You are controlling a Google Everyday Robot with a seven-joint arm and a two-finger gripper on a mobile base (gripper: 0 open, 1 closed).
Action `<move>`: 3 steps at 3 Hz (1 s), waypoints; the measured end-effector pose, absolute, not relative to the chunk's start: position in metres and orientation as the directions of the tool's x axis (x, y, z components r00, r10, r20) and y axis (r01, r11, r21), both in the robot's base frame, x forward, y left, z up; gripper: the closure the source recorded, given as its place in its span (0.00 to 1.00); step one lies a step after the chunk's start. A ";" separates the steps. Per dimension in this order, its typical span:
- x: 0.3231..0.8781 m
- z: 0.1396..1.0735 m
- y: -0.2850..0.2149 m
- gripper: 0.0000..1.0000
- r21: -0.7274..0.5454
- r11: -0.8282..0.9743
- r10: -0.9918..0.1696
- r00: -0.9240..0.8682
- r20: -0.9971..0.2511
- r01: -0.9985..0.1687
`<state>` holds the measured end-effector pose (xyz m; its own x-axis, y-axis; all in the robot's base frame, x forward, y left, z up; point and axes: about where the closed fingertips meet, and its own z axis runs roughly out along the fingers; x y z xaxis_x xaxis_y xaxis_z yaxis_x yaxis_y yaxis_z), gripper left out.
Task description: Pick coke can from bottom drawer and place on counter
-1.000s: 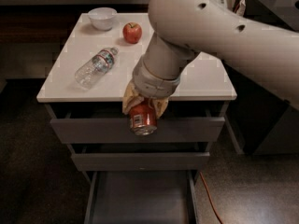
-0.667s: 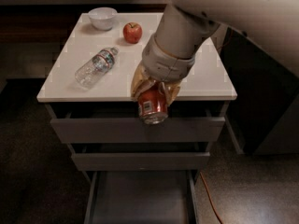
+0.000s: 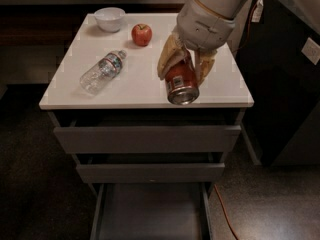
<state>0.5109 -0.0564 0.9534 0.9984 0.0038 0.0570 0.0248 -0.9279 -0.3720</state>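
My gripper (image 3: 184,66) hangs over the front right part of the white counter (image 3: 140,86), shut on the coke can (image 3: 181,83). The red can is tilted, its silver end facing the camera, held between the two tan fingers (image 3: 168,56) above the counter's front edge. Below, the bottom drawer (image 3: 150,211) stands pulled out, and the dark inside that shows holds nothing. My pale arm comes down from the upper right.
On the counter lie a clear water bottle (image 3: 101,72) on its side at the left, a red apple (image 3: 142,34) and a white bowl (image 3: 109,19) at the back. Two shut grey drawers (image 3: 147,139) sit above the open one. An orange cable (image 3: 225,211) runs along the floor at right.
The gripper has lifted the can up and back, from in front of the top drawer to over the counter's front right part. The arm has drawn toward the upper right.
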 end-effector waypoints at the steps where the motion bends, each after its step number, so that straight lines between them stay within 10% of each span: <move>1: 0.548 0.954 -0.067 1.00 -0.420 -0.907 -0.013 1.000 0.025 -0.001; 3: 0.614 0.923 -0.070 1.00 -0.460 -0.886 -0.052 0.998 -0.020 -0.056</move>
